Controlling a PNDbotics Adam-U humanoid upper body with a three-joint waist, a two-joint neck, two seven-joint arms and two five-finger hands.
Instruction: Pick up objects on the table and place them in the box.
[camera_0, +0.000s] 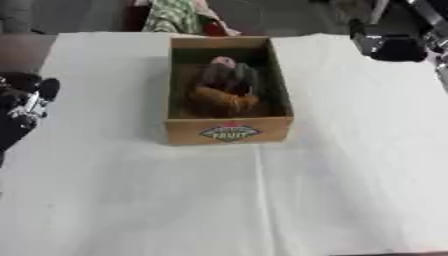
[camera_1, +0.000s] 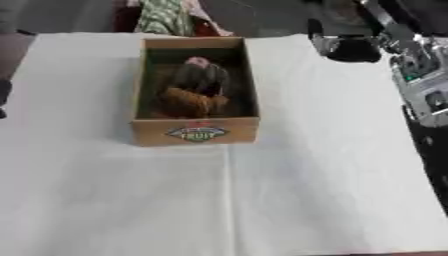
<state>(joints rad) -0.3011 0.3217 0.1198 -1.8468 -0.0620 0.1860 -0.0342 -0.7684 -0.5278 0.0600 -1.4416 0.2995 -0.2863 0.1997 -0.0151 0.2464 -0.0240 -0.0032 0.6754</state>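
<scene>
A cardboard box (camera_0: 229, 129) is sitting upright near the middle of the white-covered table (camera_0: 131, 200), its front panel carrying a diamond-shaped label reading "FRUIT" (camera_0: 229, 132). Inside it, several objects are lying heaped together toward the middle and front of the compartment: a brownish-orange lump (camera_0: 220, 101) is resting nearest the label wall, a dark grey shape (camera_0: 234, 77) is lying just behind and partly over it, and a small pink thing (camera_0: 223, 62) is showing at the back of the pile. I cannot make out what any of them is beyond colour and outline. The cloth around the box is lying bare, with a long crease (camera_0: 261, 200) running from the box's front toward the near edge.

My left hand (camera_0: 33, 100) is showing at the view's left edge, well apart from the box, over the table's left border; I cannot tell whether its fingers are spread or curled. My right arm (camera_1: 420, 75) is coming in from the upper right corner, silver and black, and my right hand (camera_1: 350, 46) is hanging as a dark mass beyond the table's far right side, well apart from the box; I cannot tell how it is set either.

A striped green cloth (camera_0: 175, 15) is lying beyond the table's far edge, behind the box.
</scene>
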